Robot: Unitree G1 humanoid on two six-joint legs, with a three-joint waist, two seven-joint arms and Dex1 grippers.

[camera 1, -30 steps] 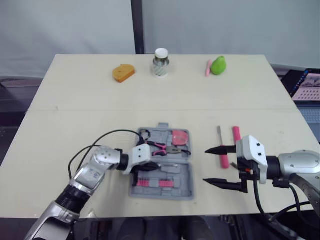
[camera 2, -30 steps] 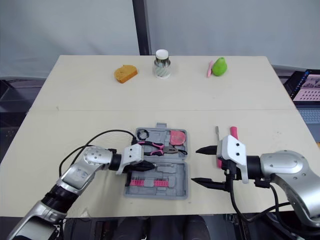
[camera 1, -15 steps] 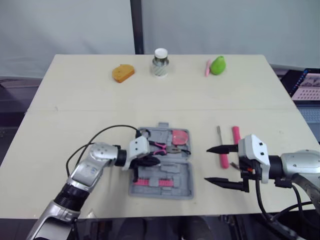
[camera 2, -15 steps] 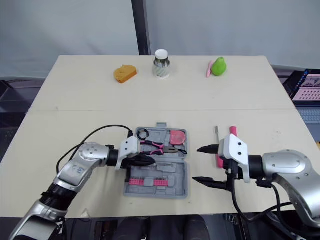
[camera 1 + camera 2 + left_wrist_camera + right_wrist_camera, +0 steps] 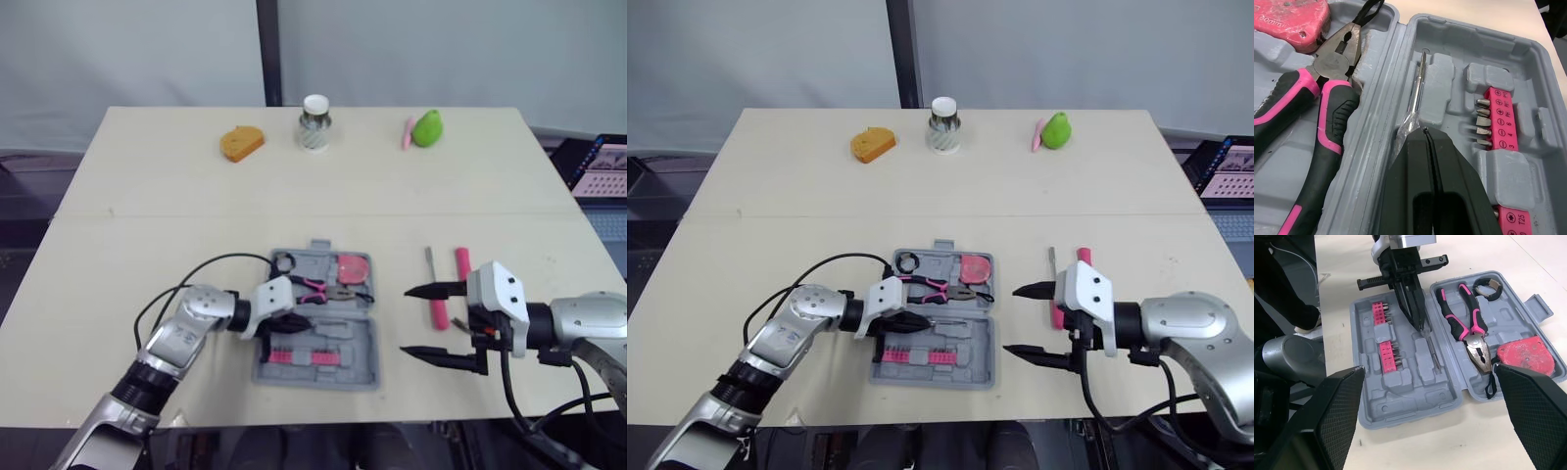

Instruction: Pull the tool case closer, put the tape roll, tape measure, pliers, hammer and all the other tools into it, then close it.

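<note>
1. The case (image 5: 355,360) lies open and flat in the lower centre of the head view, close to the tabletop's (image 5: 196,176) front edge. Both arms reach it, so we judge the pull step done.
2. In the case half toward the top of the frame are the pliers (image 5: 1332,105), the pink tape measure (image 5: 1525,355) at that half's right corner, and a black ring (image 5: 1492,284) at its left corner. We take the ring for the tape roll. Each sits in its own moulded recess.
3. The left gripper (image 5: 1424,132) has its fingers pressed together with nothing between them. The tips are down at the near end of a thin metal shaft (image 5: 1418,83), which lies in the long slot beside the pink bit strips (image 5: 1498,120). We judge the closed fingers are acting as a single point to press the shaft into its slot.
4. The right gripper (image 5: 405,322) is spread wide and empty, hovering just right of the case with its fingers pointing toward it.
5. A pink-handled tool (image 5: 461,262) and a thin metal tool (image 5: 429,259) lie on the tabletop just beside the right gripper, outside the case. The wide spread would suit taking the pink handle. The gripper hides part of that tool, so we cannot tell what it is.
6. Still to do: load the two loose tools and close the case. Any tool not fully seated could stop it from shutting.
</note>
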